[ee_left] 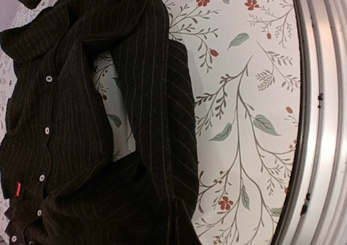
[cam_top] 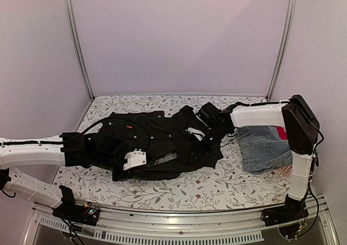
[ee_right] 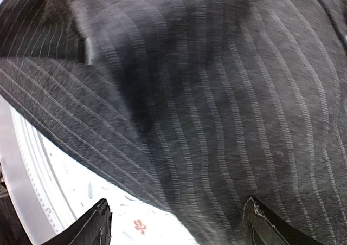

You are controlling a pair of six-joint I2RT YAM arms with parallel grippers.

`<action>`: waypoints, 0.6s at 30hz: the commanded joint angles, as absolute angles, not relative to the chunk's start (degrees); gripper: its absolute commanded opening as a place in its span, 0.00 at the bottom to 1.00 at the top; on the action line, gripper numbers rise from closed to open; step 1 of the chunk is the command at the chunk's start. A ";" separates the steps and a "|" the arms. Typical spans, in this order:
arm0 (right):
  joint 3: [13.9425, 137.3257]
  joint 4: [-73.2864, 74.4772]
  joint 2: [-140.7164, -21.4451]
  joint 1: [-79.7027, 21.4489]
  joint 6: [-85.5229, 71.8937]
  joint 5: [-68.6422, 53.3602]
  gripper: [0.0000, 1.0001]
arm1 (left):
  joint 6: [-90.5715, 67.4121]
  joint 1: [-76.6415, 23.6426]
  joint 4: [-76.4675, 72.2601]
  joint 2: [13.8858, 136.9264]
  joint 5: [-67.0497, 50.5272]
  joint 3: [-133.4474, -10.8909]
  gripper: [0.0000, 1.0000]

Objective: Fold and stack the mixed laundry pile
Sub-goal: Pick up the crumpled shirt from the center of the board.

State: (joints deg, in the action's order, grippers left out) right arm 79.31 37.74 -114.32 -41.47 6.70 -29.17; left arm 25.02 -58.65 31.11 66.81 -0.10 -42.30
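The black pinstriped shirt [cam_top: 162, 142] lies spread across the middle of the flowered table. In the left wrist view the shirt [ee_left: 81, 147] shows its button placket, and a fold of it rises to the bottom edge where my fingers are hidden. My left gripper [cam_top: 134, 159] sits on the shirt's near left part and seems shut on that fold. My right gripper [cam_top: 203, 132] hovers over the shirt's right side. Its fingertips [ee_right: 100, 223] are wide apart above the shirt's cloth [ee_right: 217, 104]. Faded denim [cam_top: 263, 147] and a red garment [cam_top: 280, 132] lie at the right.
A pink patterned cloth [cam_top: 283, 172] peeks out under the right arm near the denim. The table's metal front rail [ee_left: 317, 120] runs close to the shirt's near edge. White walls and frame posts [cam_top: 76, 39] enclose the back and sides.
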 commanded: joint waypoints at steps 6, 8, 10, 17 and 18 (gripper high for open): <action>85.66 36.43 -114.48 -46.98 2.14 -17.24 0.82 | 23.35 -59.17 31.03 65.71 2.96 -42.80 0.00; 86.13 37.76 -116.54 -47.35 0.78 -13.22 0.81 | 22.94 -59.15 31.05 65.02 3.74 -42.96 0.00; 84.38 38.06 -116.76 -47.37 0.28 -9.99 0.78 | 22.41 -59.23 31.23 63.86 4.15 -42.83 0.00; 78.20 37.36 -116.14 -47.37 -1.85 -7.14 0.78 | 20.30 -59.19 32.07 61.38 5.38 -41.60 0.00; 77.69 37.34 -116.38 -47.37 -1.98 -6.58 0.78 | 20.04 -59.19 32.20 61.29 5.42 -41.58 0.00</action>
